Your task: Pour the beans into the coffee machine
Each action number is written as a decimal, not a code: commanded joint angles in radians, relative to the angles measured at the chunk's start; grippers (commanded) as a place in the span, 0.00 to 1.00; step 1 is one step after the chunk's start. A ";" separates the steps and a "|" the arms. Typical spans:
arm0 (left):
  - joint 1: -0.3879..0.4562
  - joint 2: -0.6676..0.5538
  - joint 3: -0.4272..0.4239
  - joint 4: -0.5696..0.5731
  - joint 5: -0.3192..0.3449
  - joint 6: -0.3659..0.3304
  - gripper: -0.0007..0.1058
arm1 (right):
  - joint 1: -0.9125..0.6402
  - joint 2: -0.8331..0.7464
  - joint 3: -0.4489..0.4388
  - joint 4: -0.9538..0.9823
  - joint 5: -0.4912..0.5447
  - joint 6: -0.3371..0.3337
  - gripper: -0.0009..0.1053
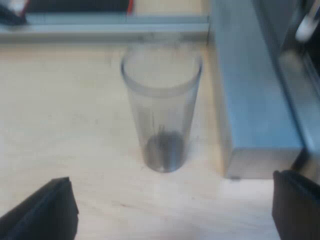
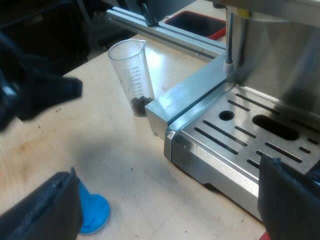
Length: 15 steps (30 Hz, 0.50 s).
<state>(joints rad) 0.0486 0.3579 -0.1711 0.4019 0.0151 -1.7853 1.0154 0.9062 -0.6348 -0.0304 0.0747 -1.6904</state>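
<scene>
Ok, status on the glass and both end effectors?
Left end effector open, lined up on glass. Right end effector open, near tamper. Glass upright, beans inside, unpoured. Machine crowds one side.

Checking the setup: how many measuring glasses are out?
1. The measuring glass stands upright on the table at the corner of the espresso machine, beans in its bottom; others may be hidden.

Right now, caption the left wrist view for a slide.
Open left gripper faces a measuring glass with few beans, beside the espresso machine.

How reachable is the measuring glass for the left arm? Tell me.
Probably yes: the left gripper, fingers open, faces the measuring glass, nothing between; the machine's base stands close beside it.
</scene>
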 commanded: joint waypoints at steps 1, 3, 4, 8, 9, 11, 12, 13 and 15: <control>-0.002 0.000 0.083 -0.348 -0.051 0.024 0.77 | 0.002 -0.002 -0.005 -0.019 0.004 -0.007 0.71; -0.002 0.000 0.096 -0.387 -0.051 0.024 0.77 | 0.002 -0.002 -0.005 -0.019 0.004 -0.007 0.71; -0.002 0.007 0.100 -0.402 -0.051 0.024 0.77 | 0.002 -0.002 -0.005 -0.019 0.004 -0.007 0.71; -0.002 0.057 0.103 -0.459 -0.038 0.020 0.77 | 0.002 -0.002 -0.005 -0.035 0.004 -0.007 0.71; -0.002 0.083 0.103 -0.481 -0.021 0.015 0.77 | 0.002 -0.002 -0.005 -0.041 0.004 -0.007 0.71; -0.002 0.131 0.103 -0.516 0.018 0.014 0.77 | 0.002 -0.002 -0.005 -0.060 0.004 -0.007 0.71; -0.002 0.168 0.103 -0.543 0.029 0.014 0.77 | 0.002 -0.002 -0.005 -0.066 0.004 -0.007 0.71; -0.002 0.204 0.103 -0.568 0.029 0.012 0.77 | 0.002 -0.002 -0.005 -0.076 0.004 -0.007 0.71; -0.002 0.261 0.103 -0.617 0.029 0.010 0.77 | 0.002 -0.002 -0.005 -0.085 0.004 -0.007 0.71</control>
<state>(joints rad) 0.0486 0.5573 -0.0618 -0.1396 0.0387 -1.7610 1.0154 0.9062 -0.6348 -0.0937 0.0747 -1.6904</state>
